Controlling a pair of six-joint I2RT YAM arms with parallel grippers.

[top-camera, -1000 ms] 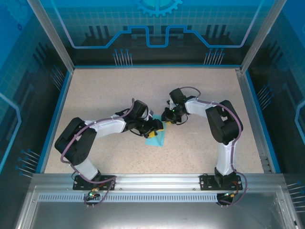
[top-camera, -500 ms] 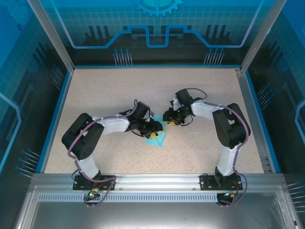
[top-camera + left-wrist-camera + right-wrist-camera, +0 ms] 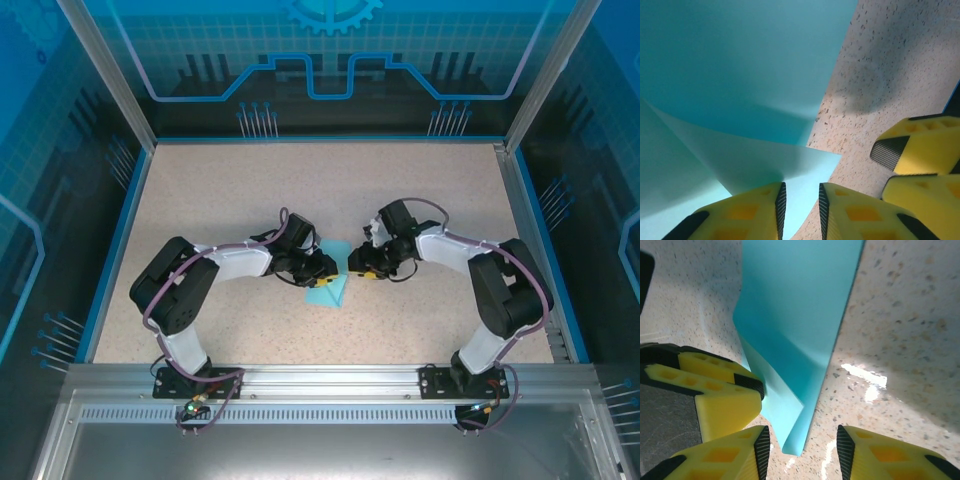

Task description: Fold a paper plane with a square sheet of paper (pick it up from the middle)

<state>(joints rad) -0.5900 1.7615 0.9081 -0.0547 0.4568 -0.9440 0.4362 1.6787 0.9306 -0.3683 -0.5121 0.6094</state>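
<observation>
As the square sheet of paper (image 3: 330,292) needs creasing, my left gripper (image 3: 800,210) brackets its raised flap; pinching, I cannot tell. My right gripper (image 3: 800,450), spread, is just off the sheet's right edge.

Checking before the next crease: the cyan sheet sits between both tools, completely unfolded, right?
No. The sheet sits between the left tool and right tool, but it is folded: the right wrist view shows a crease and an overlapping flap.

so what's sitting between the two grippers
The creased cyan paper, seen in the top view between the left gripper and the right gripper.
</observation>
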